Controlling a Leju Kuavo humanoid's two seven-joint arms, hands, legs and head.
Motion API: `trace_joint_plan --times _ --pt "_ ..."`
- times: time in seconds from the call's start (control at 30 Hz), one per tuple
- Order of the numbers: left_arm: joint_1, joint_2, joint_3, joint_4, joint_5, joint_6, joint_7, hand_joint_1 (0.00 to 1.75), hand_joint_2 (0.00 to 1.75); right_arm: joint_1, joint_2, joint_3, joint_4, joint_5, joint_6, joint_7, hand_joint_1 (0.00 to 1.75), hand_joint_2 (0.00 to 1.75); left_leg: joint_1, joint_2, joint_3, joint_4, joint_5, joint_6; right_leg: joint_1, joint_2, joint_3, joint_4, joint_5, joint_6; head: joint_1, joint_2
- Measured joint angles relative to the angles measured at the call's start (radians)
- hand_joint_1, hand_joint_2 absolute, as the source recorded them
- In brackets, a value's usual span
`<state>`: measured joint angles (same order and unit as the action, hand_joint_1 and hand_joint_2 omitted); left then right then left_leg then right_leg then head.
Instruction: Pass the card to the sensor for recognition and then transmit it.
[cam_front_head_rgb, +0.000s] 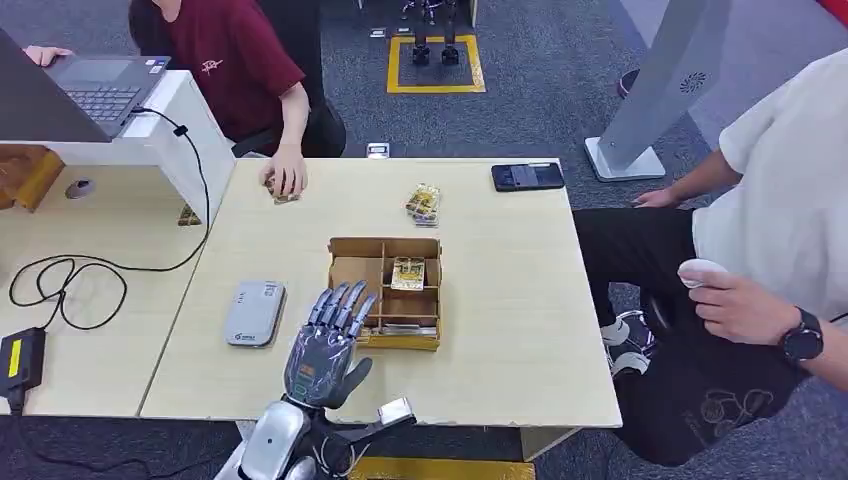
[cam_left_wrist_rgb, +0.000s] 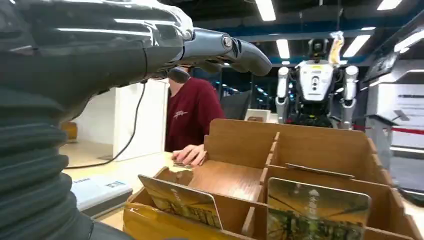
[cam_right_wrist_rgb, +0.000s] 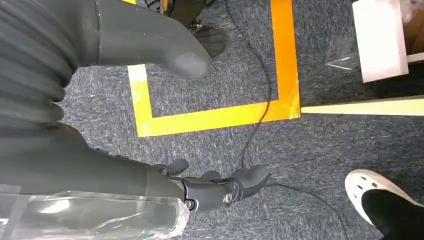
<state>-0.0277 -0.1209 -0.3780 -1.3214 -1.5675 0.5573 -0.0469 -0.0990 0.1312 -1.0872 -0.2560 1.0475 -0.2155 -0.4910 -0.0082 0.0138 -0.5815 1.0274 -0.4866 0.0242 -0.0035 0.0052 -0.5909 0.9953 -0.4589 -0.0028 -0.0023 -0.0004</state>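
The left hand (cam_front_head_rgb: 328, 340) hovers low over the tabletop (cam_front_head_rgb: 520, 330), fingers spread and straight, holding nothing, its fingertips reaching the near left corner of the box (cam_front_head_rgb: 432, 250). Just beyond those fingertips, in the near left compartment of that brown cardboard box, a card (cam_left_wrist_rgb: 182, 200) stands on its long edge, leaning back away from the hand; its face is brownish gold with small print, its long axis running across the hand's reach. A second card (cam_front_head_rgb: 408, 272) sits in a compartment farther on and to the hand's right; in the head view it shows a yellow-gold picture face turned up, and in the left wrist view it lies nearly flat, seen almost edge-on. To the left of the hand, just beside it, lies the grey sensor (cam_front_head_rgb: 255, 312), flat on the tabletop. Well beyond the box a small stack of cards (cam_front_head_rgb: 423, 203) lies loose, and farther right a dark phone (cam_front_head_rgb: 527, 175) rests near the far edge. A person in a red shirt (cam_front_head_rgb: 235, 60) rests a hand on the far side; another in white (cam_front_head_rgb: 780, 210) sits off to the right. The right hand (cam_right_wrist_rgb: 215, 187) hangs over grey carpet and yellow floor tape (cam_right_wrist_rgb: 220, 117), fingers curled in loosely, nothing in them.
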Motion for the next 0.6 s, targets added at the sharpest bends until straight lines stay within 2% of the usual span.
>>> trace_joint_plan --times 0.6 --pt "-0.022 0.000 0.019 0.045 0.000 0.005 0.029 0.00 1.75 0.000 0.000 -0.002 0.000 0.004 0.000 -0.002 0.00 1.75 0.000 0.000 0.000 0.000 0.000 0.000 0.000 0.000 0.000 0.000 0.000 0.000 0.000 0.000"
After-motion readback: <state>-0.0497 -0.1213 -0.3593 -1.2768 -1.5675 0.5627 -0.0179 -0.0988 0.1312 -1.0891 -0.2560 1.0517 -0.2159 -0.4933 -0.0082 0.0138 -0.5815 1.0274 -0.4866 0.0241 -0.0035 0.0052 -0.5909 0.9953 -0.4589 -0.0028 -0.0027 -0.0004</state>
